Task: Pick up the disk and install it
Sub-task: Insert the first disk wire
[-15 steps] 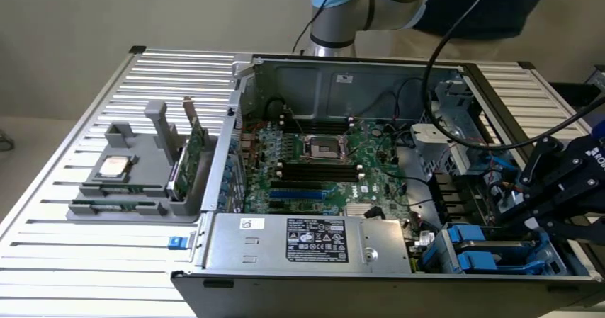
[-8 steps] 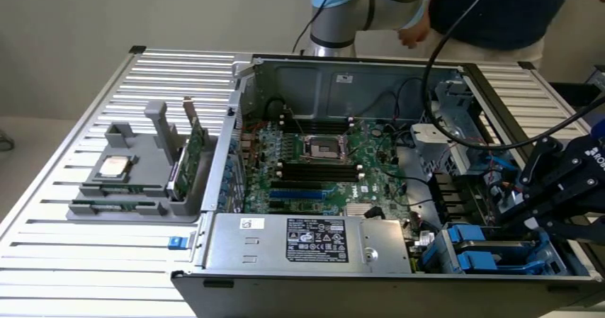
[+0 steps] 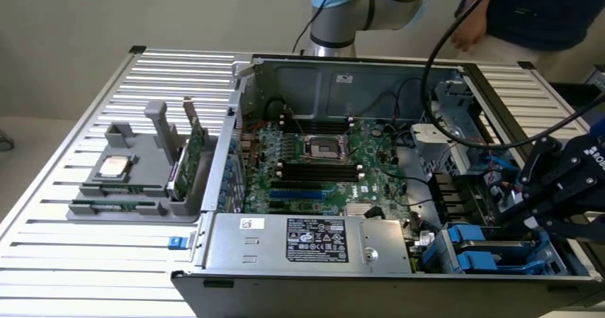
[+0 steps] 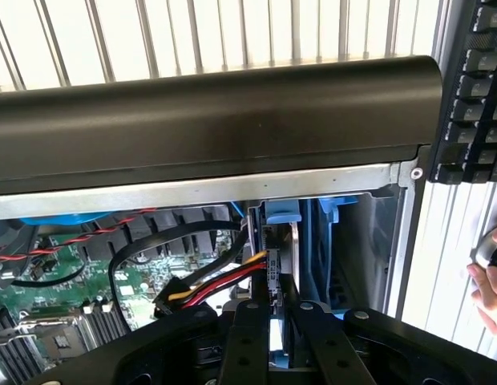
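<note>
The end effector [image 3: 534, 215] is black, and white letters on its side start with "ROB"; the rest is cut off. It reaches down into one corner of an open computer case [image 3: 312, 84]. The case lies on a table [image 3: 85, 275] made of white slats.

In the wrist view the end effector [image 4: 274, 311] has its two fingers [image 4: 242, 337] pressed close on the disk [image 4: 284, 253]. The disk stands on its thin edge between them. It is silver with a blue frame, and it sits in a slot by the wall of the case, straight ahead of the fingers. Red, yellow and black wires [image 4: 224, 282] run up to just beside the fingertips. Farther out, past the dark wall of the case, are a black keyboard [image 4: 473, 96] and a person's hand [image 4: 487, 285].

The exterior view takes in the whole case. Blue plastic parts [image 3: 472, 241] sit just below the end effector. Near them is a silver power box [image 3: 255, 251] with a black and white label [image 3: 317, 240], but its writing is too small to read. The green main board [image 3: 321, 169] lies farther from the end effector. Well away from it, outside the case, a gray tray [image 3: 184, 206] holds a small silver chip [image 3: 113, 166]. A green card [image 3: 194, 155] stands on its edge in the same tray. A person [image 3: 539, 6] stands behind the table.
</note>
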`<state>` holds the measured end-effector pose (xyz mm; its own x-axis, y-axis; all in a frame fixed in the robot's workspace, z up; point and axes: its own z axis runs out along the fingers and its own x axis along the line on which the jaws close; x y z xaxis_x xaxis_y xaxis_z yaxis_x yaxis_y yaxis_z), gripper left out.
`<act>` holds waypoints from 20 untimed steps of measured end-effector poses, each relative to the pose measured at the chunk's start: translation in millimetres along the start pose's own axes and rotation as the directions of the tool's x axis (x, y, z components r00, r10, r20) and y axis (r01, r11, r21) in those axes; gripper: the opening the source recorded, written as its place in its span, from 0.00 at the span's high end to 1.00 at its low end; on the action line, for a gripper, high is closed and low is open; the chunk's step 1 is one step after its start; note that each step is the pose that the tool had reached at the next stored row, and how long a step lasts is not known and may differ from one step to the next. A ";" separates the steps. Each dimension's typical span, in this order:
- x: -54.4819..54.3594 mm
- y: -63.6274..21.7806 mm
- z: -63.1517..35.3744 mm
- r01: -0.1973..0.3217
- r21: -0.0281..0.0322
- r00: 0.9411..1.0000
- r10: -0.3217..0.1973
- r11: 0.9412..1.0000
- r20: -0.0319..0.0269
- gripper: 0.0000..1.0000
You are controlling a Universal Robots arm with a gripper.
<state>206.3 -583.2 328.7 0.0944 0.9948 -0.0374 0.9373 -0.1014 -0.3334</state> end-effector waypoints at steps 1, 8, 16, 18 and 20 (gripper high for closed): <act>0.3 0.0 0.1 0.001 0.000 1.000 -0.001 1.000 0.000 0.83; 1.0 -0.1 0.0 0.012 0.000 1.000 -0.012 1.000 0.005 0.83; 1.0 0.0 0.3 0.034 0.002 0.999 -0.034 0.999 0.016 0.83; 1.0 0.0 0.3 0.042 0.002 0.999 -0.042 0.999 0.019 0.83; 1.0 0.0 0.3 0.048 0.002 0.999 -0.048 0.999 0.021 0.83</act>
<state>206.3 -582.2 328.3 0.0419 0.9983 -0.0410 0.9400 -0.0533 -0.3371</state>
